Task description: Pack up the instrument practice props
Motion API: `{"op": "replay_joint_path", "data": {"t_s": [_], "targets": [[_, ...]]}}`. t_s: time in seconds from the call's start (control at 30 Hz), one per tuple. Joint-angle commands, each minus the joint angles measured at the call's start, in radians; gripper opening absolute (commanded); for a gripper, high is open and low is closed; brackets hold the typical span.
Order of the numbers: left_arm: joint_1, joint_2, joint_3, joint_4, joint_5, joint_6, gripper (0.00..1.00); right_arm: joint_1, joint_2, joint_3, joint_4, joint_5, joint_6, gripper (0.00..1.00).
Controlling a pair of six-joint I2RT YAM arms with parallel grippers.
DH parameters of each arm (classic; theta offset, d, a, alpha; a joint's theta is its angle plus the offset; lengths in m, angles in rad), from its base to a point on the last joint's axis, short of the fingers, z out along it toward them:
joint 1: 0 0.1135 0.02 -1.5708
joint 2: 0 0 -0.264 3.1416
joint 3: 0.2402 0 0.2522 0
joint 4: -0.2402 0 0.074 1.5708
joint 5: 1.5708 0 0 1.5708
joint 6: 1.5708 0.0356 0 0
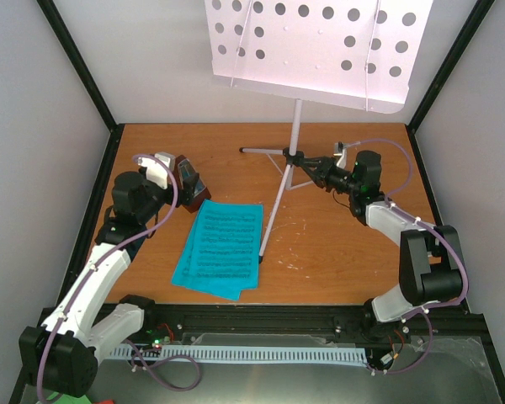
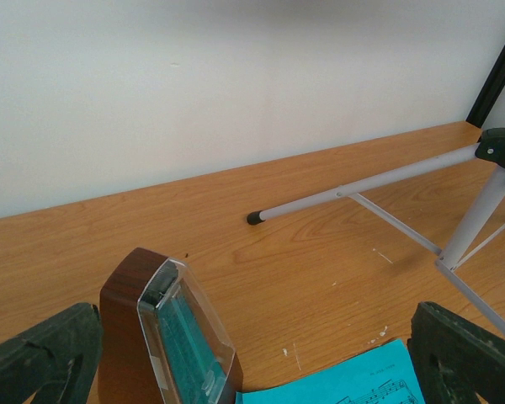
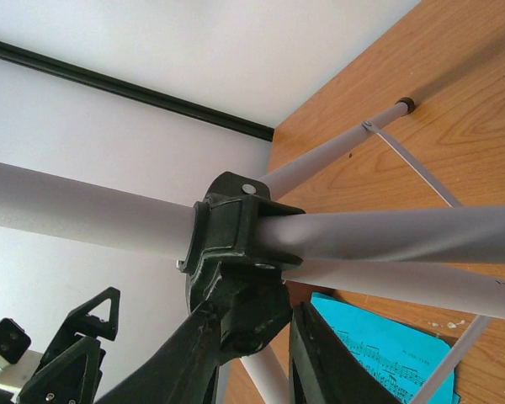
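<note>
red-brown wood grain covers the pyramid metronome [image 2: 172, 337], with a glossy clear cover over its green-tinted face. it stands at the table's left, between the wide-spread fingers [image 2: 42, 353] of the left gripper [image 2: 252, 370], much nearer one finger than the other. cyan sheet-music pages [image 1: 220, 248] lie flat mid-table just right of the metronome, a thin printed stack slightly fanned. the pale silver music stand [image 1: 296, 135] rises behind them on slim tubular legs with black tips, and its perforated desk [image 1: 316, 46] tilts overhead. the right gripper [image 3: 252, 316] is clamped on the stand's black plastic hub [image 3: 236, 236], where the smooth matte tubes meet. the table [image 1: 345, 252] is orange-brown wood laminate, lightly scuffed.
</note>
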Motion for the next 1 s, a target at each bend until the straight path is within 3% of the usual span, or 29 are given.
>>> {"op": "replay_joint_path", "data": {"t_s": [0.0,0.63,0.97], "targets": [[0.009,0.008,0.002,0.028,0.021,0.023,0.99,-0.002,0.010,-0.012,0.092,-0.038,0.009,0.24],[0.009,0.015,0.002,0.028,0.035,0.023,0.99,0.002,0.040,-0.031,0.239,-0.064,0.079,0.26],[0.009,0.019,0.001,0.029,0.036,0.024,0.99,0.009,0.068,-0.025,0.275,-0.058,0.104,0.31]]}}
